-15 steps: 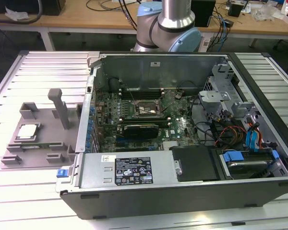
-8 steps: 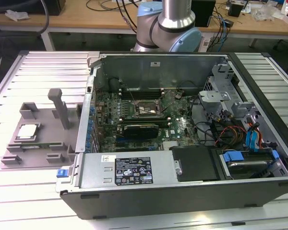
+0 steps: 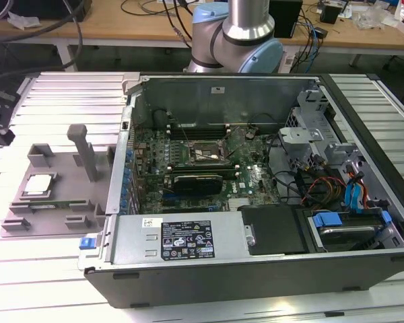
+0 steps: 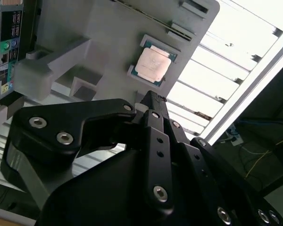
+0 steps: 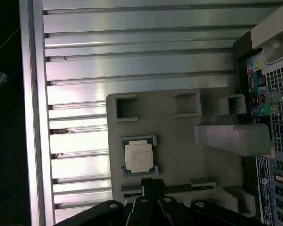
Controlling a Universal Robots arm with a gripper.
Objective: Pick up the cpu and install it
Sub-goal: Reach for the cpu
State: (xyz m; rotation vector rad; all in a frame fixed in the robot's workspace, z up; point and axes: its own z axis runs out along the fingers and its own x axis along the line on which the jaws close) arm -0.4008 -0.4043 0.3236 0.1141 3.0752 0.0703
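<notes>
The cpu [image 3: 39, 185] is a small square chip with a silvery top, lying flat in a pocket of the grey fixture plate [image 3: 67, 176] at the exterior view's left, outside the computer case. Both wrist views look down on the cpu [image 4: 153, 65] [image 5: 139, 157] from above. My gripper [image 4: 151, 99] [image 5: 151, 181] hangs above the fixture, short of the chip and apart from it, its black fingers shut with nothing between them. Inside the case, the motherboard [image 3: 256, 185] carries the black socket frame [image 3: 205, 153].
The open case [image 3: 209, 239] lies on a ribbed metal table [image 3: 54, 282]. A tall grey post [image 3: 84, 151] rises from the fixture beside the cpu's pocket. A thin green memory stick [image 3: 50, 204] lies along the fixture's near edge. Cables and drive bays [image 3: 350, 202] crowd the case's right.
</notes>
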